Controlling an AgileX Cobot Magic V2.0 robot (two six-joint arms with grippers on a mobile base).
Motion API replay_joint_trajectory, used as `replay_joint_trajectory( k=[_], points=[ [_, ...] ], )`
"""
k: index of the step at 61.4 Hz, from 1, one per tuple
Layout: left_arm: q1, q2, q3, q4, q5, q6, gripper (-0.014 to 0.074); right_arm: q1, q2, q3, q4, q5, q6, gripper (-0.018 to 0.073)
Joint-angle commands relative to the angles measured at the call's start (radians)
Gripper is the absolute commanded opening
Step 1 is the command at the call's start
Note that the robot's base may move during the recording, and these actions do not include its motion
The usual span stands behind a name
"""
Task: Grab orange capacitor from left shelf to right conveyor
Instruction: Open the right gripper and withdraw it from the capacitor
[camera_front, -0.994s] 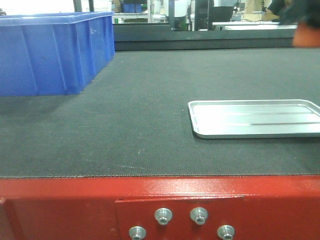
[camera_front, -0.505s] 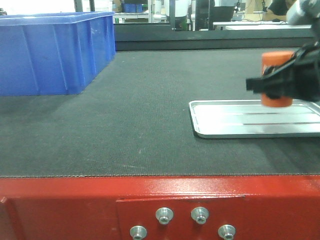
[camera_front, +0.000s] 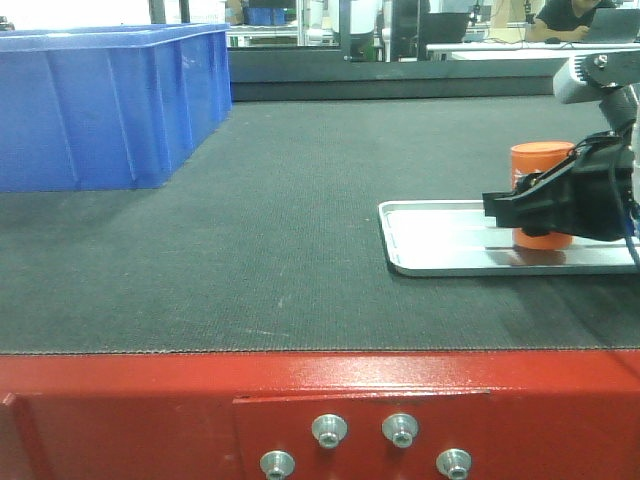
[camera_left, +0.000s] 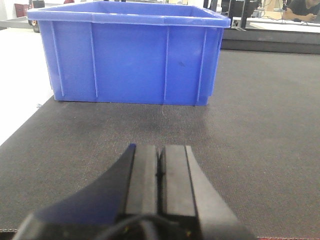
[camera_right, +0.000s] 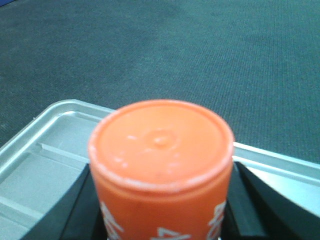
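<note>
One small orange cylindrical capacitor (camera_front: 541, 195) is held upright, clamped by the right gripper (camera_front: 548, 208) over the shallow silver tray (camera_front: 440, 240) on the conveyor's right, apparently for set-down; the left gripper (camera_left: 160, 172) is closed, empty.

Right arm reaches in from the right edge, grey wrist link angled down, black right pincer (camera_front: 545, 208) low and level, its fingers (camera_right: 82, 200) clamped either side of the upright orange capacitor (camera_front: 541, 190). Left pincer (camera_left: 160, 172) sits low, pointing forward, its two black pads pressed together, nothing between them.
</note>
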Motion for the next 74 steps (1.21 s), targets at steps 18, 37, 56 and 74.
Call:
replay_joint_trajectory(
  k=[18, 37, 56, 74],
  points=[
    [0.0, -0.011, -0.003, -0.002, -0.087, -0.002, -0.0127, -0.001, -0.084, -0.008, -0.002, -0.05, -0.01, 0.0626],
    [0.0, -0.011, -0.003, -0.002, -0.087, -0.002, -0.0127, -0.001, -0.454, -0.006, -0.002, 0.296, 0.046, 0.0624],
    [0.0, -0.011, -0.003, -0.002, -0.087, -0.002, -0.0127, -0.001, -0.946, -0.006, -0.002, 0.769, 0.151, 0.0585],
    [0.0, -0.011, -0.003, -0.002, -0.087, -0.002, -0.0127, -0.001, -1.269, -0.006, -0.002, 1.154, 0.151, 0.0144]
  ],
)
